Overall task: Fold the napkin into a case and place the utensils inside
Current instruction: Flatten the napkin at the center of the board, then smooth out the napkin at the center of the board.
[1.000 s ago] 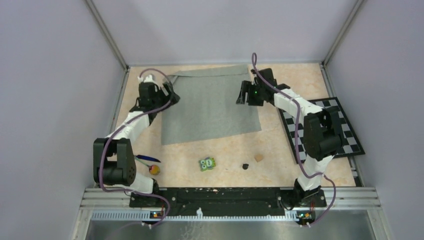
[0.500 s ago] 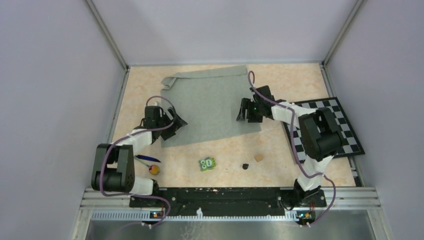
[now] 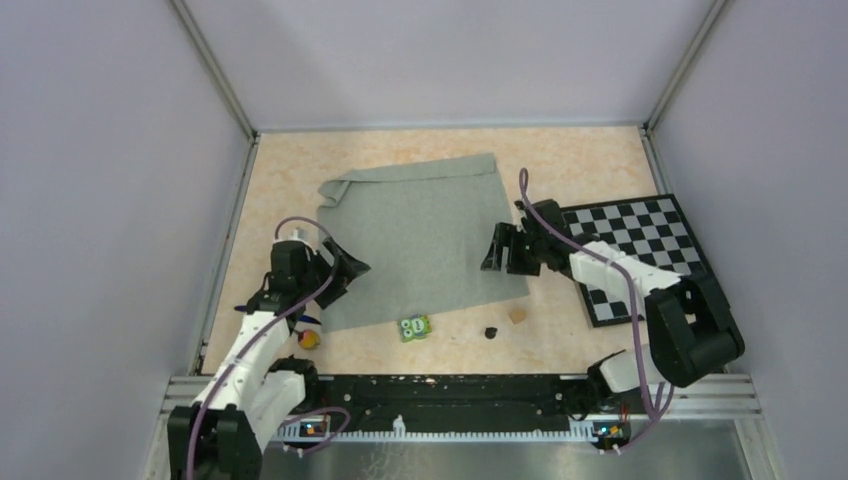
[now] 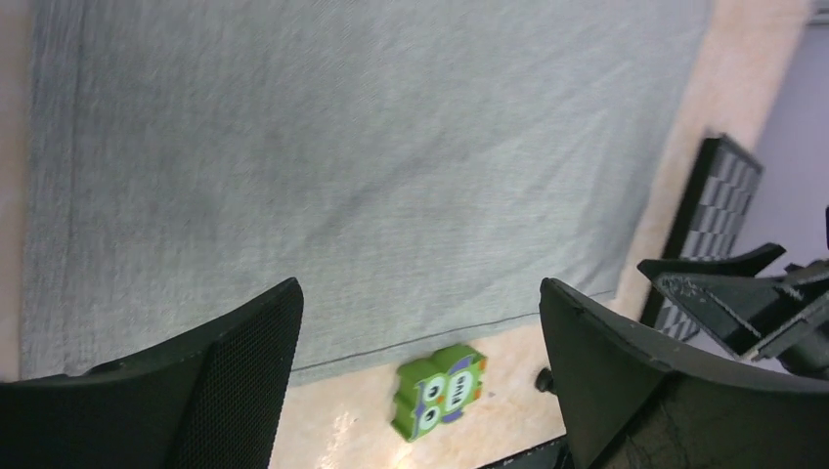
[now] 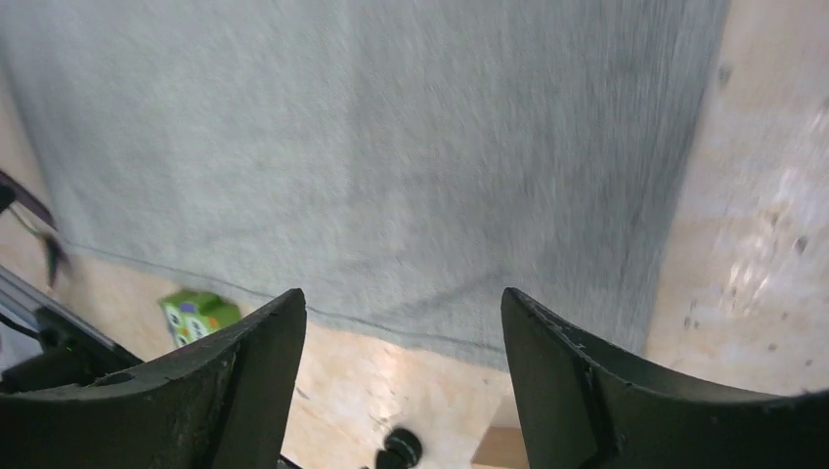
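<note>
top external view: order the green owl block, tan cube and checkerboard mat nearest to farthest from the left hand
From the left hand:
1. green owl block, to its right, at the napkin's near edge
2. tan cube, further right, past the napkin's near right corner
3. checkerboard mat, far right side, under the right arm

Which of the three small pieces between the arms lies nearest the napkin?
The green owl-faced block, right at the napkin's near hem; the tan cube and black piece sit off it.
</note>
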Robot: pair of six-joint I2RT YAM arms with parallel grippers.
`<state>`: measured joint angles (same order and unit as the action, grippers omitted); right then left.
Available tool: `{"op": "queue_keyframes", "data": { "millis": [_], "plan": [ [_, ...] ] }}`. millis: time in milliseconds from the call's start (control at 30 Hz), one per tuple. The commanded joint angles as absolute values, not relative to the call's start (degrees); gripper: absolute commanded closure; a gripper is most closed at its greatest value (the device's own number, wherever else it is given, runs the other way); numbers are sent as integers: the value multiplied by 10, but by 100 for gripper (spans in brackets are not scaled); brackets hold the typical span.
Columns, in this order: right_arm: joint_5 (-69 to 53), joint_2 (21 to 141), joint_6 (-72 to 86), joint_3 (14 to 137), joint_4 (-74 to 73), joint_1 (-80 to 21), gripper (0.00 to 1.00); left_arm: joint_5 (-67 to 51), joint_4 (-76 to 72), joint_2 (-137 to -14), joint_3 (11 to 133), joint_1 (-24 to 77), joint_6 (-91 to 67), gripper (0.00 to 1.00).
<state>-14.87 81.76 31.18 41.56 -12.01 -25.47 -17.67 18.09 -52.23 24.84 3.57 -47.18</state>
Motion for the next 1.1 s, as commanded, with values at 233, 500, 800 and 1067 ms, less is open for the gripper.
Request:
{"op": "queue_keyframes", "data": {
  "millis": [233,500,800,1067],
  "plan": [
    [-144,1021,446,708,41,-168,26,-22,-130,-648,366,26,-540,2],
    [-157,1198,455,865,47,-132,33,8,-121,-886,532,-35,-510,15],
    [-174,1312,437,965,38,-115,45,-17,-38,-1069,712,-58,-365,36],
    [-168,1339,449,982,61,-114,49,-45,-29,-1136,766,-60,-350,32]
  ]
}}
